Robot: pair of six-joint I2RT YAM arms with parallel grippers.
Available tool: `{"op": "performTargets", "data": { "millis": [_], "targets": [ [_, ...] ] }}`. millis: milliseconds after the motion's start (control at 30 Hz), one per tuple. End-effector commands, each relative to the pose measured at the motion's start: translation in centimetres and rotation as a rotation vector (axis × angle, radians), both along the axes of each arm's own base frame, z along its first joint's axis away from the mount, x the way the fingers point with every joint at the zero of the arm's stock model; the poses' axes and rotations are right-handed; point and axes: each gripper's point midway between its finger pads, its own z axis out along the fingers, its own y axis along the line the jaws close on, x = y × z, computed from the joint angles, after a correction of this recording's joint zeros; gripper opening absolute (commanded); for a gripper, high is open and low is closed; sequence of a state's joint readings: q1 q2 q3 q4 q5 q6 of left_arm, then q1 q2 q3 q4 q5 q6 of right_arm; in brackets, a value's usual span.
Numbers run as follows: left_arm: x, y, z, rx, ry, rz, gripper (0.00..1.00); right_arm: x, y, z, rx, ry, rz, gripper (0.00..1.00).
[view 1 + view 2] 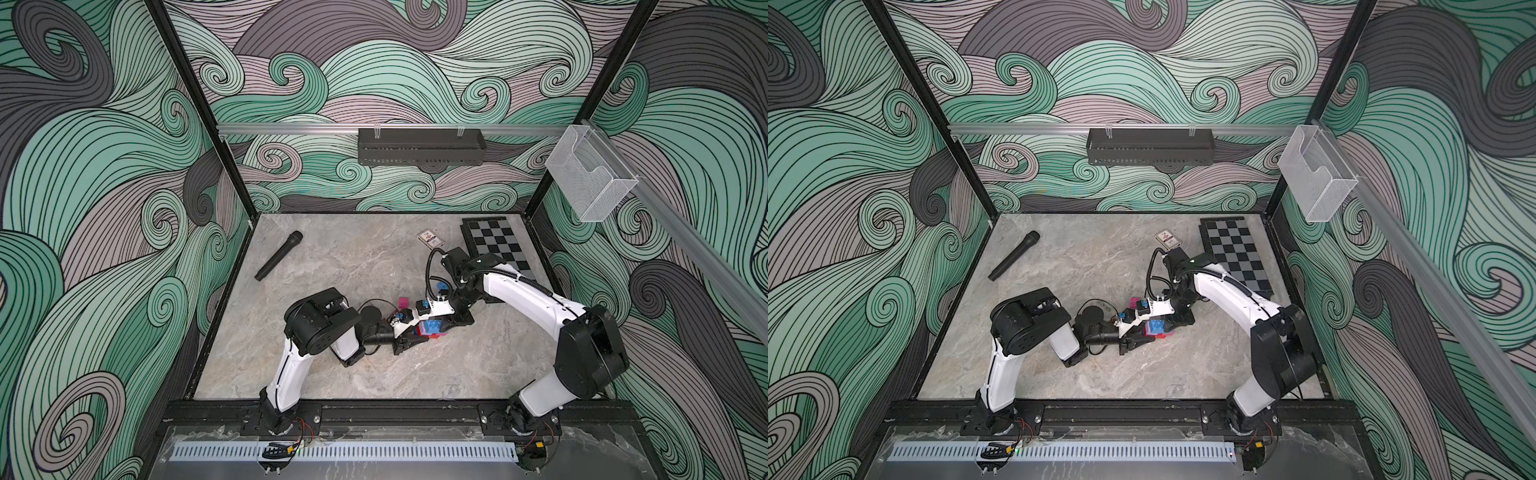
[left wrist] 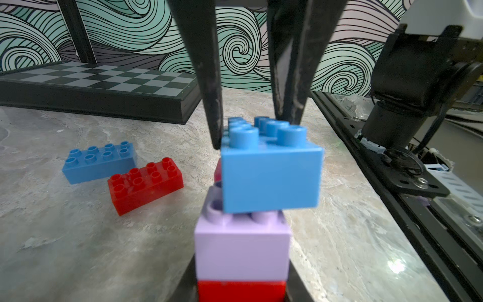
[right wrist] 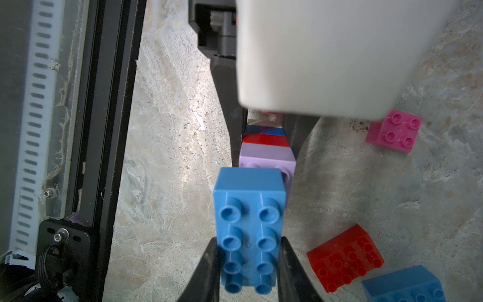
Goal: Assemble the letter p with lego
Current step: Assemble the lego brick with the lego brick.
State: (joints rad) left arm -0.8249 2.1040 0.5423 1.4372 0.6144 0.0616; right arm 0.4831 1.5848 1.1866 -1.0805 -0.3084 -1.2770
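Observation:
My left gripper (image 2: 241, 294) is shut on a lego stack held upright, with a red brick (image 2: 241, 290) between the jaws and a lilac brick (image 2: 241, 248) at the free end. My right gripper (image 3: 249, 251) is shut on a blue oblong brick (image 3: 248, 209), whose end rests slightly askew on the lilac brick's (image 3: 266, 157) studs. In both top views the two grippers meet mid-table at the blue brick (image 1: 432, 325) (image 1: 1156, 326). A loose red brick (image 2: 145, 185), a blue brick (image 2: 99, 162) and a pink square brick (image 3: 394, 133) lie on the table nearby.
A black microphone (image 1: 278, 255) lies at the back left. A chessboard (image 1: 498, 245) and a boxed card deck (image 1: 432, 240) sit at the back right. The black front rail (image 3: 104, 130) runs well away from the held bricks.

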Motion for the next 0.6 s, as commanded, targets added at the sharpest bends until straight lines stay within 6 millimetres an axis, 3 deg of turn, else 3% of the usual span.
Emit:
{"op": "performTargets", "data": {
  "millis": [0, 567],
  "targets": [
    [-0.1, 0.4, -2.21, 0.052, 0.074, 0.001, 0.0, -0.65, 0.41, -0.59, 0.008, 0.047, 0.023, 0.0],
    [0.05, 0.39, -2.33, 0.051, 0.084, 0.0, 0.0, -0.64, 1.32, -1.06, 0.025, 0.081, -0.005, 0.0]
  ]
}}
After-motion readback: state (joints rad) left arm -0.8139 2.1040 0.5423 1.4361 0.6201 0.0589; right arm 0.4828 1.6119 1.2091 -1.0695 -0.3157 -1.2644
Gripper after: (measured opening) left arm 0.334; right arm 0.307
